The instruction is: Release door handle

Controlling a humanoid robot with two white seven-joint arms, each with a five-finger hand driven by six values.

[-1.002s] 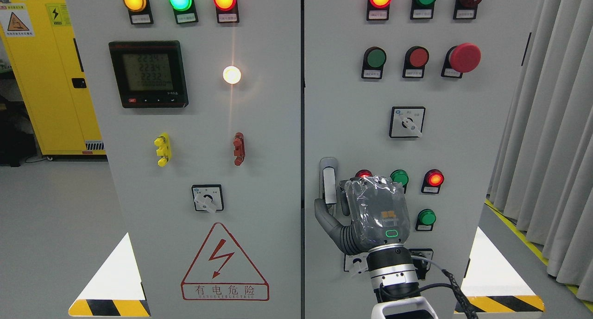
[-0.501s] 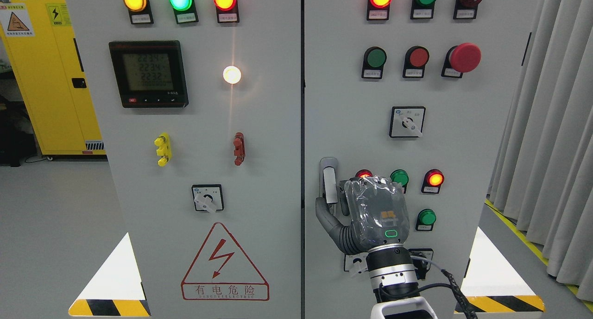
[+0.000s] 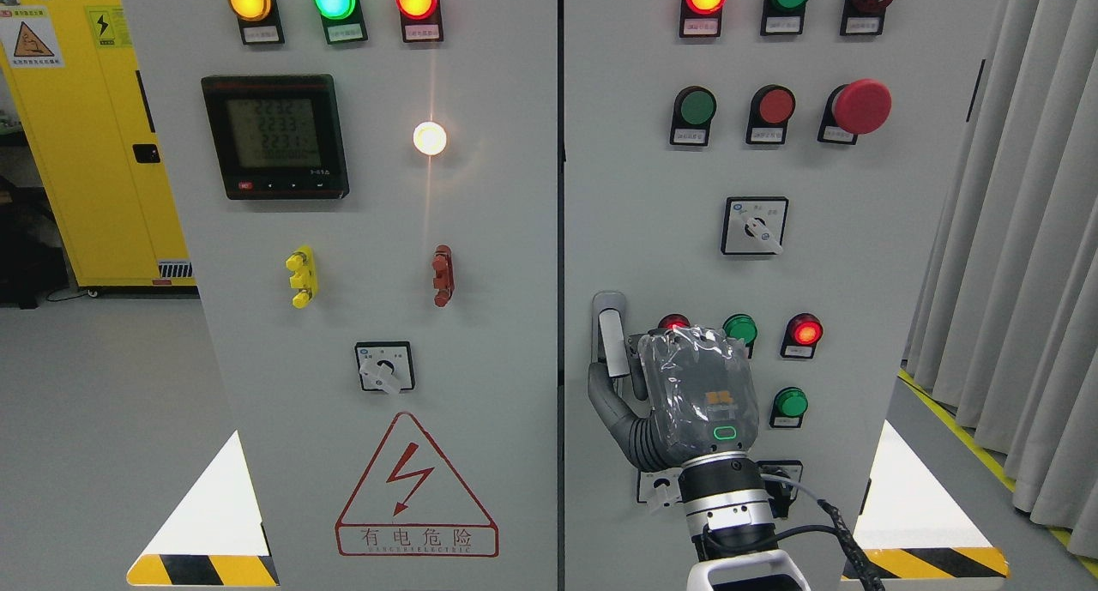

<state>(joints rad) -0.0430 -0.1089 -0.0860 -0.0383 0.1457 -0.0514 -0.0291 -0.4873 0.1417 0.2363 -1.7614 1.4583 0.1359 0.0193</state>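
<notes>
Right robot hand (image 3: 686,394) at grey metal door handle (image 3: 610,338), thumb beside it; grip undeterminable, fingers hidden. Advise withdrawing straight back, door undisturbed.

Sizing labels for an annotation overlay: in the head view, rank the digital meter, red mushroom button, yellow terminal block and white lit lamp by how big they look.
1. digital meter, clearly largest.
2. red mushroom button.
3. yellow terminal block.
4. white lit lamp; glare blurs its edge.

Upright grey door handle (image 3: 609,338) on right cabinet door, lower end seemingly hidden behind fingers.
</notes>
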